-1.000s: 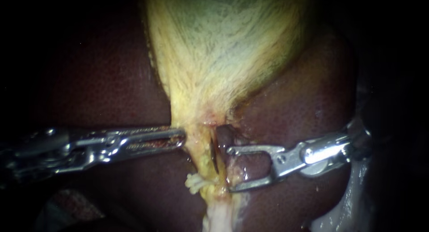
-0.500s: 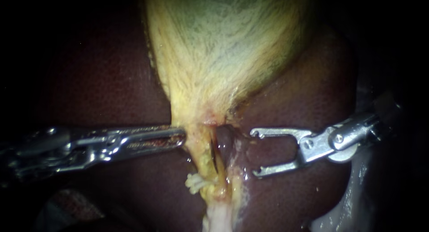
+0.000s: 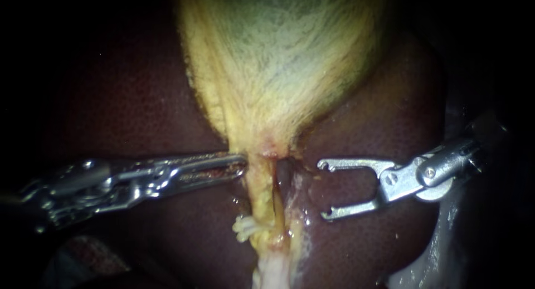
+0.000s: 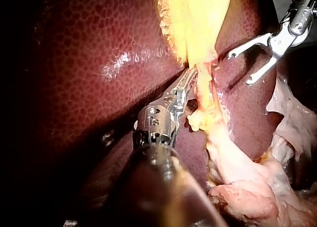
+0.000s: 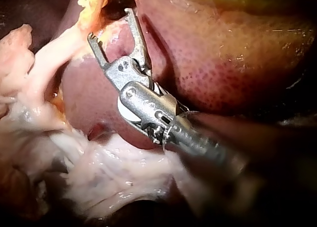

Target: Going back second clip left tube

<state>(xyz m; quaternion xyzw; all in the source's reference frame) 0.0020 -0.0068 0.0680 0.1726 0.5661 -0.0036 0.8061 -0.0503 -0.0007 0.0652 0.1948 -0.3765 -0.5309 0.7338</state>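
Our right instrument [image 3: 323, 190] is holding its two hooked jaws wide apart with nothing between them. They are hanging in front of the liver [image 3: 128, 99], near the tubes but apart from them; whether they are touching the liver's surface we cannot tell. Our left instrument [image 3: 244, 165] is lying with its jaws pressed together, their tip pinching the yellow edge where the gallbladder [image 3: 278, 72] is narrowing to a neck. How much tissue is sitting between them is hidden from us.

We are counting two instruments, one gallbladder, one liver and two tubes. The left tube [image 3: 261, 191], pale yellow, is running down from the neck, just beside the left instrument's tip and between the two instruments. The second tube [image 3: 285, 175], darker and reddish, is lying right alongside it on the right instrument's side, with a dark slit parting them. One small frayed tuft [image 3: 243, 229] is sticking out of the left tube lower down.

Both shafts are running off the edges of the endoscope view into darkness. The gallbladder's upper part is being cut off there, and the tubes' lower ends are disappearing into white fatty tissue [image 3: 270, 275]. In the left wrist view that instrument's own shaft is covering part of the liver, and in the right wrist view the shaft is blurring close to the camera.
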